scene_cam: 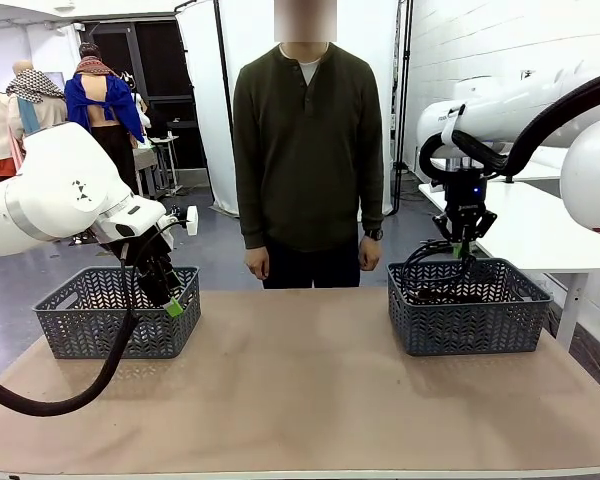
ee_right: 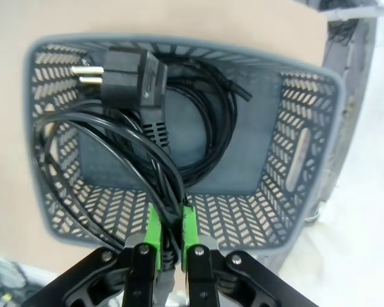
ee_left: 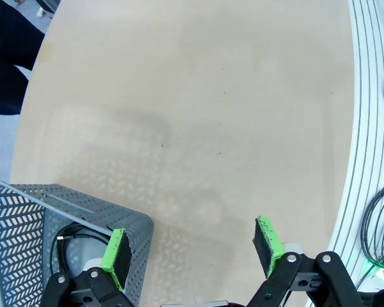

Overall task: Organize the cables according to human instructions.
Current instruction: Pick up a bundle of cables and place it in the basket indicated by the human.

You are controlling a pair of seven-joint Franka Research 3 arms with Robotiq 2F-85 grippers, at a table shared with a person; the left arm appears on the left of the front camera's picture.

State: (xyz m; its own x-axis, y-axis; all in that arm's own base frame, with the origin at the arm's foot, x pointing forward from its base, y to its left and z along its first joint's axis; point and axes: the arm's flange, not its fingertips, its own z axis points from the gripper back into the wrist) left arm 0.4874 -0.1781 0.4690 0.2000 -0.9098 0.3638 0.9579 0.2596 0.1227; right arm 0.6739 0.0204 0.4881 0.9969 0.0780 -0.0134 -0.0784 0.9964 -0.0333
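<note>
Cable (ee_right: pixel 179 153), black, with two-pin plug: pinched between the green pads of the right gripper (ee_right: pixel 171 238) above the right basket (ee_right: pixel 307 160), its loops hanging inside; a second cord lies beneath, ends tangled and hard to separate. Left gripper (ee_left: pixel 192 246): jaws wide apart, holding nothing, over the left basket's (ee_left: pixel 25 217) corner; a cable (ee_left: pixel 67 240) lies partly hidden within.

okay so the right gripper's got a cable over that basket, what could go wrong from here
1. The right gripper pinches only a few strands of the cable; its heavy plug hangs free and could snag the right basket wall or drag loops over the rim.
2. Another cable lies under it, so the two may tangle.
</note>
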